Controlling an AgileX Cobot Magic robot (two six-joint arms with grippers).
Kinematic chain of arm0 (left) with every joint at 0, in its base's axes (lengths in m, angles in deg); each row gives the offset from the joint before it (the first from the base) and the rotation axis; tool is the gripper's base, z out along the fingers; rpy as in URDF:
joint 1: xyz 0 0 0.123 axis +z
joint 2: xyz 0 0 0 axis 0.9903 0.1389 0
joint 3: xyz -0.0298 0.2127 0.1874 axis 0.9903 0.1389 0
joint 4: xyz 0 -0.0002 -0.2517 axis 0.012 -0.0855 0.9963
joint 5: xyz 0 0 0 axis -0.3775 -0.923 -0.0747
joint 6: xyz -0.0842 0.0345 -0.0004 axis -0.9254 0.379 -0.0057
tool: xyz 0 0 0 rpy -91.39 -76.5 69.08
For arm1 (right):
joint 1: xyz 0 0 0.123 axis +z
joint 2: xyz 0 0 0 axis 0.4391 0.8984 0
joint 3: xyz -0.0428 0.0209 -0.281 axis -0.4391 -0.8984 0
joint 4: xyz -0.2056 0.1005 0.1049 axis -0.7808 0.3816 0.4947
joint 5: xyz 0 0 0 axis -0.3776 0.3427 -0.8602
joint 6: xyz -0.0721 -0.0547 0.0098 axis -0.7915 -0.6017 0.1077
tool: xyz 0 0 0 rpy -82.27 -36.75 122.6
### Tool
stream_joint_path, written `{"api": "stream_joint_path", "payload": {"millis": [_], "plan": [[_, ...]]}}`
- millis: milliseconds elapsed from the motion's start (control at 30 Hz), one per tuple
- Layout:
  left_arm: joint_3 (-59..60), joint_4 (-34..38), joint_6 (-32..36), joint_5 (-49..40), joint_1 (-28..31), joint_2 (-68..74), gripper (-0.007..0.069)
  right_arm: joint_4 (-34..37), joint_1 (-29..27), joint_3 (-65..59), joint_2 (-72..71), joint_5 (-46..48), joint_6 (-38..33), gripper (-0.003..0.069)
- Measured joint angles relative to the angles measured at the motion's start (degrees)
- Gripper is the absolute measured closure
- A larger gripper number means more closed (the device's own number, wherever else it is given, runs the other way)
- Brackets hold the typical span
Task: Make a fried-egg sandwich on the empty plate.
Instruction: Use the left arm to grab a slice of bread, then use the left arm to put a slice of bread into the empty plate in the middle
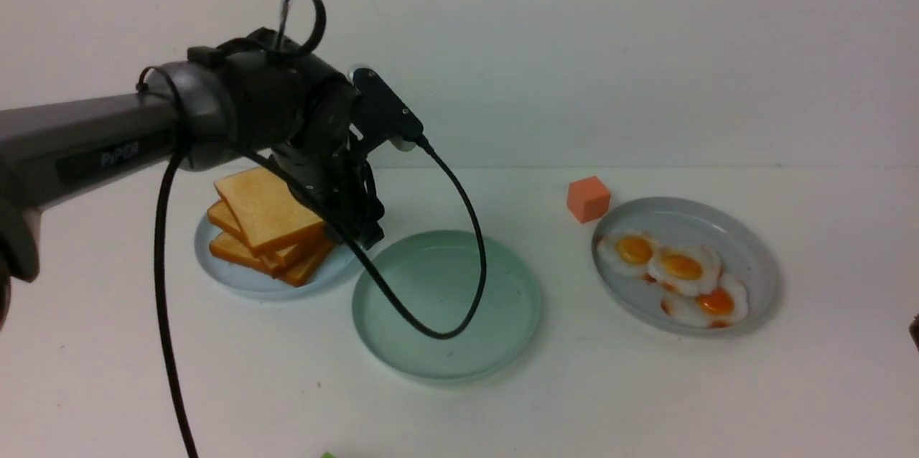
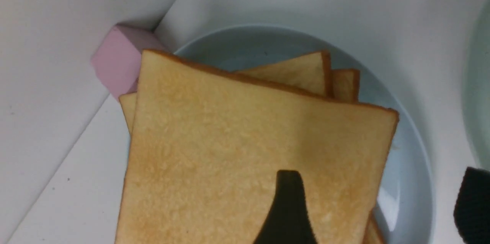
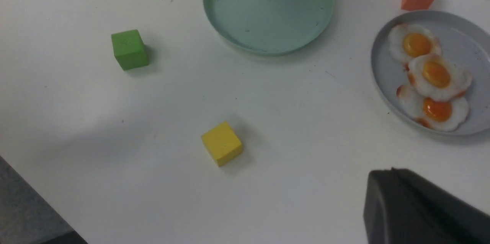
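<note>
Left arm: the dark left arm reaches in from the left side and runs almost level across the desk. Its wrist bends down over the pile of toast.
Left hand: the left hand points down at the near right edge of the pile. In the wrist view one dark finger lies across the face of the top toast slice, and a second dark part shows out past the plate's rim, above the desk. I cannot tell whether the hand is actually clamping the slice.
Top slice: it sits tilted, with its left corner higher than the slices under it.
Right hand: only a dark corner of the right hand shows in its own wrist view, and it is nearly closed.
Pale blue plate: the pale blue plate is at the left and holds the fanned pile of toast.
Empty plate: the mint-green empty plate is mid-desk, between the blue plate and the grey plate. A black cable loops in front of it.
Grey plate: the grey plate is at the right and holds three fried eggs in an overlapping row.
Blocks: an orange cube sits just beside the grey plate's far rim, and a pink block is by the wall, beside the blue plate. A green cube and a yellow cube lie on the near desk, well apart.
</note>
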Motion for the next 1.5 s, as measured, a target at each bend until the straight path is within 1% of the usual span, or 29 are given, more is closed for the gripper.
{"api": "stream_joint_path", "payload": {"millis": [67,200,267,300,400,500,533,567,633,700,733,800,833,900,1133,1300,1333,1400,1500], "plan": [[0.0,-1.35,-0.88,0.63,0.0,0.54,0.0074,0.0,0.0,0.0,0.0,-0.05,0.0,0.0635],[0.0,-5.94,-4.97,2.48,0.0,2.64,0.0072,0.0,0.0,0.0,0.0,-0.17,0.0,0.0634],[0.06,-7.25,-7.42,2.98,0.0,3.58,0.0072,0.0,0.0,0.0,0.0,-0.29,0.0,0.0632],[0.06,-7.45,-7.61,2.99,0.0,3.74,0.0074,0.0,0.0,0.0,0.0,-0.29,0.0,0.0631],[0.06,-8.23,-10.26,3.4,0.0,4.07,0.0107,0.0,0.0,0.0,0.0,-0.45,0.0,0.0629],[0.06,-8.51,-11.07,3.51,0.0,4.07,0.0171,0.0,0.0,0.0,0.0,-0.45,0.0,0.0627],[0.06,-8.51,-11.07,3.63,0.0,4.07,0.0209,0.0,0.0,0.0,0.0,-0.45,0.0,0.0627],[0.06,-8.51,-11.07,3.63,0.0,4.07,0.0216,0.0,0.0,0.0,0.0,-0.45,0.0,0.0627],[0.06,-8.72,-11.07,3.68,0.0,4.07,0.0316,0.0,0.0,0.0,0.0,-0.45,0.0,0.0623],[0.01,-8.73,-11.07,3.62,0.0,4.07,0.0391,0.0,0.0,0.0,0.0,-0.45,0.0,0.062],[0.01,-8.78,-11.07,3.62,0.0,4.07,0.0406,0.0,0.0,0.0,0.0,-0.45,0.0,0.062],[-0.03,-8.93,-11.07,3.49,0.0,3.97,0.0489,0.0,0.0,0.0,0.0,-0.45,0.0,0.0619],[-0.11,-8.93,-11.07,3.32,0.0,3.83,0.0508,0.0,0.0,0.0,0.0,-0.45,0.0,0.0617],[-0.16,-8.93,-11.07,3.06,0.0,3.37,0.0523,0.0,0.0,0.0,0.0,-0.45,0.0,0.0616],[-0.16,-8.28,-11.25,1.58,0.0,-0.31,0.0523,0.0,0.0,0.0,0.0,-0.45,0.05,0.0612],[-0.16,-5.27,-11.42,-0.26,-0.89,-5.13,0.0523,0.0,0.0,0.0,0.0,-0.6,0.1,0.0607],[-0.16,-2.07,-11.47,-1.26,-2.19,-7.06,0.0523,-0.28,0.0,0.0,0.0,-0.74,0.1,0.0606],[0.26,1.3,-10.85,-1.55,-4.54,-8.91,0.0523,-0.93,0.0,0.0,0.0,-0.68,0.1,0.0606],[0.46,3.41,-8.42,-1.93,-10.11,-9.69,0.0524,-1.28,0.0,0.0,0.0,-0.44,0.16,0.0606]]}}
